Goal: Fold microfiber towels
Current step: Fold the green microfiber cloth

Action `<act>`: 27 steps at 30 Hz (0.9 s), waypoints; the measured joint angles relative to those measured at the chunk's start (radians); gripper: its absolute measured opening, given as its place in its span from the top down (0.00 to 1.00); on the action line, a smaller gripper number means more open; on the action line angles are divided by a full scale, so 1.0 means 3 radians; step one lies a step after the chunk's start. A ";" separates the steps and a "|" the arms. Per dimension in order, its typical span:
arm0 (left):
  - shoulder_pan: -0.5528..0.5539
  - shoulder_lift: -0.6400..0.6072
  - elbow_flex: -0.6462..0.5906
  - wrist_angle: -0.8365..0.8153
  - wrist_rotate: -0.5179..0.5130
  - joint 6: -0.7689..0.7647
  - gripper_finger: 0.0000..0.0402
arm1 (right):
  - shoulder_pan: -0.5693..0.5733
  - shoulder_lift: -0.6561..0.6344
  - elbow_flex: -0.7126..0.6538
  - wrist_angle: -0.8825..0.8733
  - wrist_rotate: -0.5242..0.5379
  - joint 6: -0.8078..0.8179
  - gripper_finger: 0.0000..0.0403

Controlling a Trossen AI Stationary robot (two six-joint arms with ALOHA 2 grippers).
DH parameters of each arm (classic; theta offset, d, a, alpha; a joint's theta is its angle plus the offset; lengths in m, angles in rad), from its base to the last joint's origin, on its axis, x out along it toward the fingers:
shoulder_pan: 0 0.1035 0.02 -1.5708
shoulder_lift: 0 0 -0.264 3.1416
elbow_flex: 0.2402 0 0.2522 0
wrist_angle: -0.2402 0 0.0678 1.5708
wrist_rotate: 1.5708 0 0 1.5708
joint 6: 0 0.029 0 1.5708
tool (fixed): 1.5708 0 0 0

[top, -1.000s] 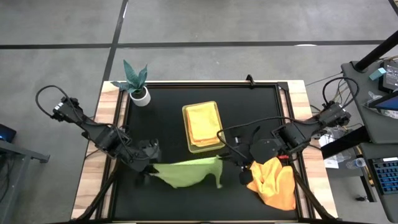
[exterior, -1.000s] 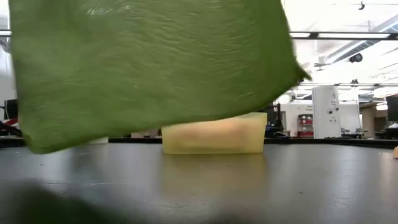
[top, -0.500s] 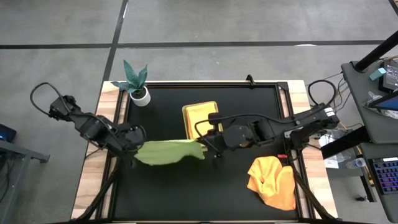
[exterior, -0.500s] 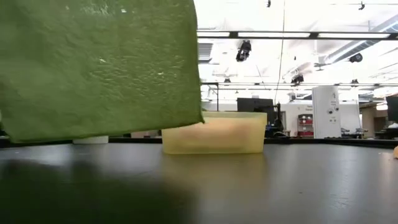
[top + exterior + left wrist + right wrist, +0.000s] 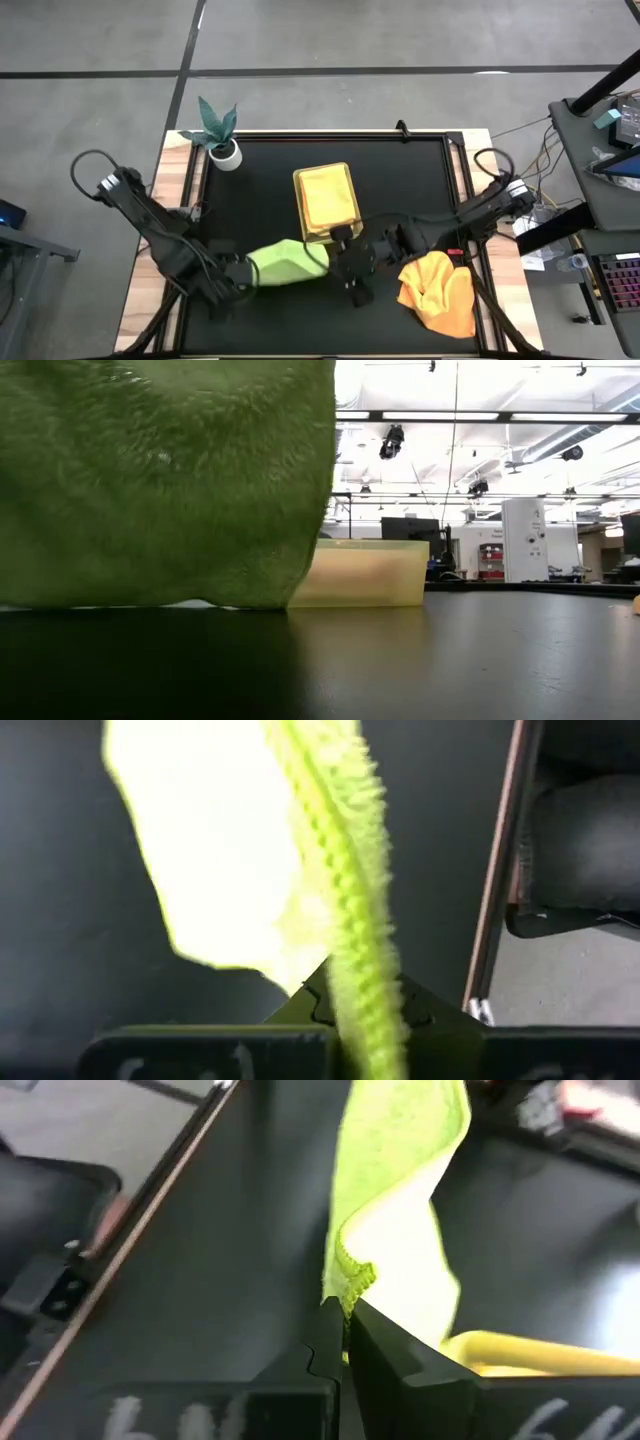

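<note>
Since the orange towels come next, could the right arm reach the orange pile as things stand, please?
Probably not yet: the orange pile lies right beside the right gripper, but its fingers are shut on the green towel, as are the left gripper's.

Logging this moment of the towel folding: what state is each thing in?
Green towel: hanging open, held at both ends, lower edge touching the table.
Left gripper: shut on the green towel.
Right gripper: shut on the green towel.
Orange towels: crumpled heap, unfolded.
Tray: holds a flat yellow towel.
Potted plant: upright.
</note>
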 joint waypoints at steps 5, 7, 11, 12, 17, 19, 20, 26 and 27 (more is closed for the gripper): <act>-0.0195 0.0502 0.0000 0.0434 0.0130 -0.0008 1.00 | 0.0217 0.0239 -0.0040 0.0001 -0.0018 0.0240 0.98; -0.0231 0.0686 -0.0001 0.0586 0.0229 -0.0013 1.00 | 0.0269 0.0322 -0.0041 0.0000 -0.0120 0.0314 0.98; -0.0246 0.0990 -0.0004 0.0910 0.0444 -0.0111 1.00 | 0.0304 0.0475 -0.0041 0.0007 -0.0340 0.0464 0.98; -0.0247 0.1046 -0.0004 0.1016 0.0492 -0.0123 1.00 | 0.0305 0.0511 -0.0041 0.0002 -0.0345 0.0493 0.98; -0.0259 0.1272 -0.0004 0.1429 0.0683 -0.0090 1.00 | 0.0304 0.0605 -0.0042 -0.0004 -0.0487 0.0565 0.98; -0.0259 0.1329 -0.0009 0.1437 0.0686 -0.0091 1.00 | 0.0304 0.0627 -0.0043 0.0000 -0.0488 0.0571 0.98; -0.0259 0.1346 -0.0027 0.1436 0.0689 -0.0094 1.00 | 0.0303 0.0640 -0.0045 0.0000 -0.0483 0.0579 0.98; -0.0240 0.1338 -0.0270 0.1396 0.0645 -0.0103 1.00 | 0.0223 0.0732 -0.0049 -0.0019 -0.0060 0.0517 0.98; -0.0226 0.1338 -0.0324 0.1398 0.0620 -0.0104 1.00 | 0.0202 0.0763 -0.0049 -0.0019 -0.0041 0.0516 0.98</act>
